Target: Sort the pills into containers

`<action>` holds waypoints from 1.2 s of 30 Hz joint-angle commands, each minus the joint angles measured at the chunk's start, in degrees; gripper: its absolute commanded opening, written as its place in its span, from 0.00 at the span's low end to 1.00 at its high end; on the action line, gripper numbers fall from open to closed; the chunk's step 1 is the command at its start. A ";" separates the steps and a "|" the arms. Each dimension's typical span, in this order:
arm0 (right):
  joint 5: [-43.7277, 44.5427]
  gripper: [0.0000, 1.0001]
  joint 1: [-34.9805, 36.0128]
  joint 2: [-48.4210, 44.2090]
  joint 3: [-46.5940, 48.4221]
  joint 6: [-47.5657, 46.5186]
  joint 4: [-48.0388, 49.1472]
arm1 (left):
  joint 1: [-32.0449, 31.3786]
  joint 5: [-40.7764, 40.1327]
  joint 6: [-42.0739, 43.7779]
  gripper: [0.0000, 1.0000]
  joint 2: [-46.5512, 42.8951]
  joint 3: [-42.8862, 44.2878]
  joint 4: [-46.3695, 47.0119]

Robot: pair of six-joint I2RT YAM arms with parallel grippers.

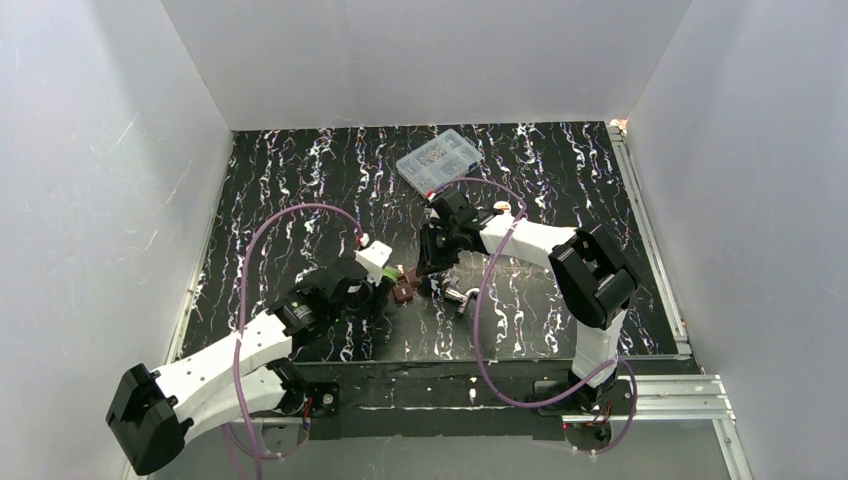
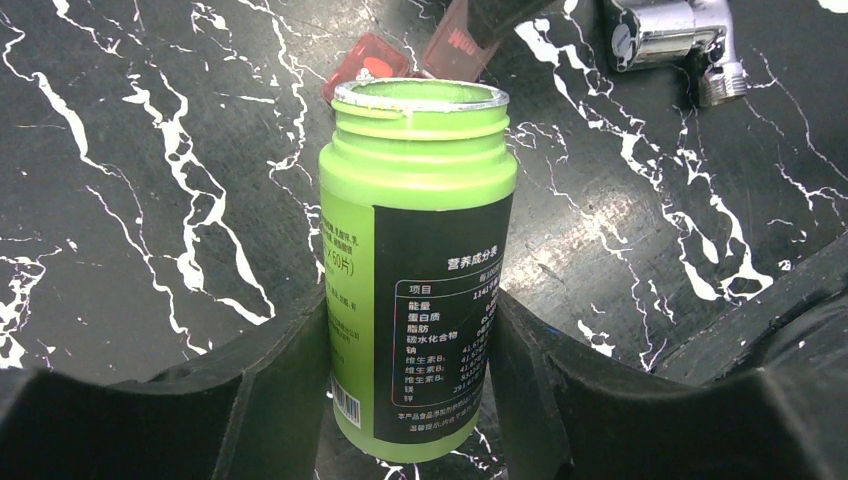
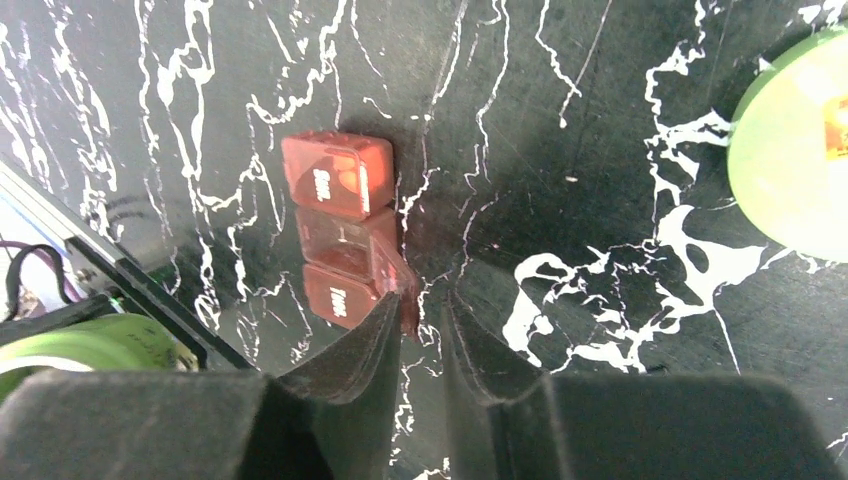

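Note:
My left gripper (image 2: 410,330) is shut on a bright green bottle (image 2: 420,220) with a black label. The bottle's mouth is open and uncapped. Its green cap (image 3: 795,150) lies on the table at the right edge of the right wrist view. My right gripper (image 3: 420,305) is nearly shut, with the edge of a red translucent pill box (image 3: 340,215) between its tips. The box is marked SUN and MON and sits just beyond the bottle's mouth (image 2: 455,45). In the top view both grippers meet mid-table, left (image 1: 385,285) and right (image 1: 425,270). No amber bottle shows.
A chrome pipe fitting (image 2: 670,40) lies just right of the pill box, also seen in the top view (image 1: 455,297). A clear lidded plastic box (image 1: 438,160) stands at the back of the black marbled table (image 1: 300,180). White walls enclose three sides.

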 commanded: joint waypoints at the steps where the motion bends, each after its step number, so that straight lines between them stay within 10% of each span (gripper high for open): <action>1: -1.10 0.25 -0.12 1.07 3.70 -0.23 1.84 | 0.54 1.61 1.37 0.00 1.47 2.80 -0.15; 11: -0.52 0.07 -0.12 0.04 4.32 -1.14 0.75 | 1.32 4.56 3.69 0.00 4.33 4.51 0.00; 36: 3.80 0.04 -0.23 -5.68 3.35 -3.80 -2.00 | 5.19 14.18 10.57 0.00 16.55 11.30 -3.26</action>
